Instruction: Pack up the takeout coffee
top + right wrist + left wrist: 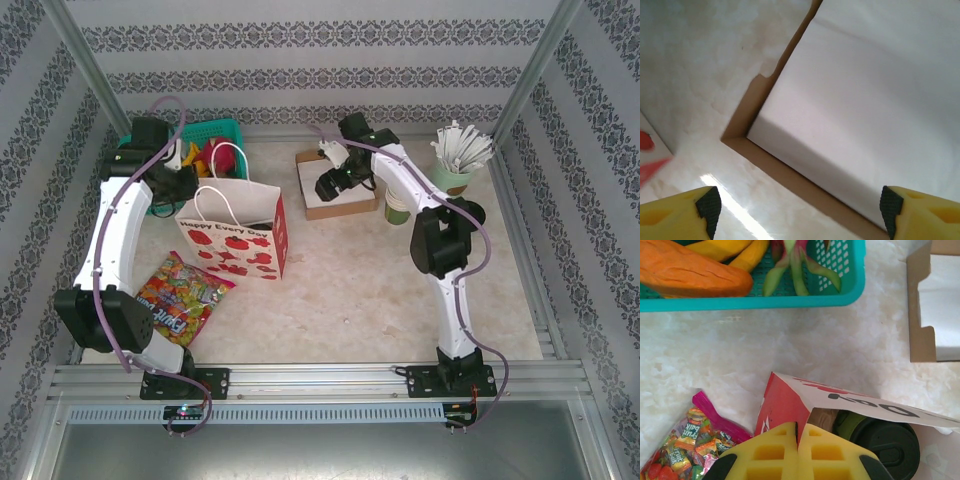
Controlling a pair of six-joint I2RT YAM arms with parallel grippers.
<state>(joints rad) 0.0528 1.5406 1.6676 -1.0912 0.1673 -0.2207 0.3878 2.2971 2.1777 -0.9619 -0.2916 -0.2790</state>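
Note:
The takeout coffee (888,441), a dark-green cup with a black lid, stands inside the red-and-white strawberry paper bag (236,238). In the left wrist view my left gripper (799,427) is shut on the bag's rim (790,400), at the corner next to the cup. From above, that left gripper (183,188) sits at the bag's left rear corner. My right gripper (799,202) is open with nothing between its yellow fingers. It hangs over the corner of a cardboard tray (790,172), and from above the right gripper (333,186) is right of the bag.
A teal basket (226,131) of toy fruit stands behind the bag. A candy packet (182,297) lies at the front left. A pale green cup of white sticks (455,170) stands at the back right, with another green cup (398,207) beside the right arm.

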